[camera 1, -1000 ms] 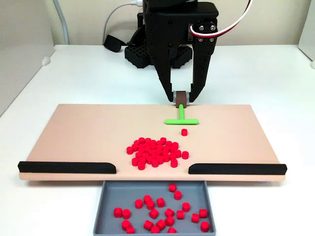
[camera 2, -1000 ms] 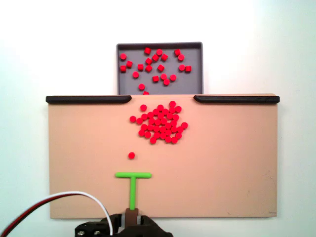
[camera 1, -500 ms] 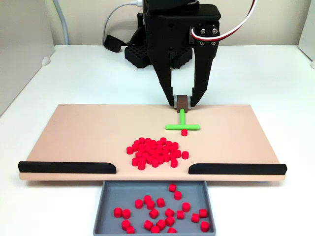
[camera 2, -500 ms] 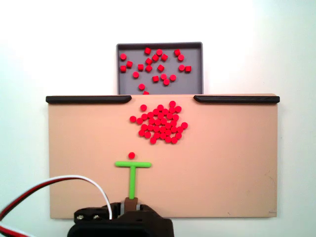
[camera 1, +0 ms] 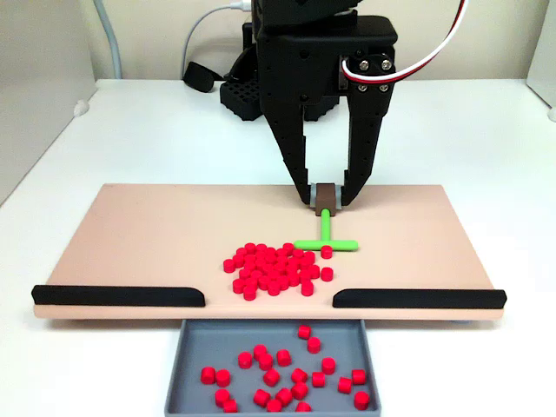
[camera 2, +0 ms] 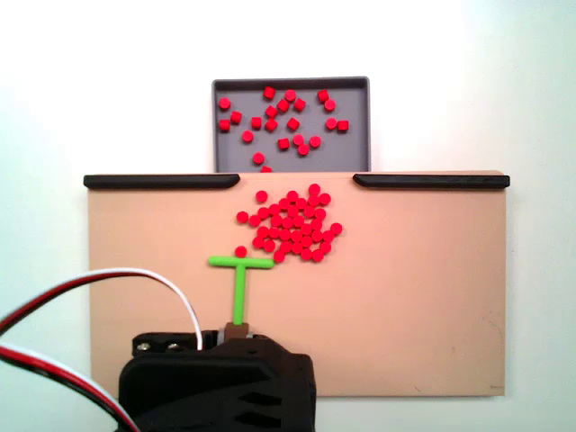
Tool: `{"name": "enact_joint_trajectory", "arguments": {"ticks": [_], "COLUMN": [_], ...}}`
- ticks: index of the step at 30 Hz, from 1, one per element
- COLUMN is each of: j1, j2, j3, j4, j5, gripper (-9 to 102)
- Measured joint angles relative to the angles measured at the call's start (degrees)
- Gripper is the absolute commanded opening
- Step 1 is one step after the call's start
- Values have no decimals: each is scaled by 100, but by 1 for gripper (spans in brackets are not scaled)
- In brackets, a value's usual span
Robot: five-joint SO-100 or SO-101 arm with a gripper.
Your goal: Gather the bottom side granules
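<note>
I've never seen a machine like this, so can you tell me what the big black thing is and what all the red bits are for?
The black thing is a small robot arm. Its two-finger gripper pinches the brown end of a green T-shaped stick, used like a little rake.

One fixed view looks at the arm from the front. The other looks down from above, from the arm's side, so everything appears flipped.

On the white table lies a tan board with two black rails along one edge. A pile of red granules sits on the board, and the stick's crossbar touches one granule beside the pile. More granules lie in the grey tray below the gap between the rails.
</note>
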Motion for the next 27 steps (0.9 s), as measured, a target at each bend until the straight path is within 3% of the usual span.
{"name": "enact_joint_trajectory", "arguments": {"ticks": [27], "j1": [44], "j2": [-246], "j3": [-422], "j4": [79], "j5": [220], "gripper": [0]}}
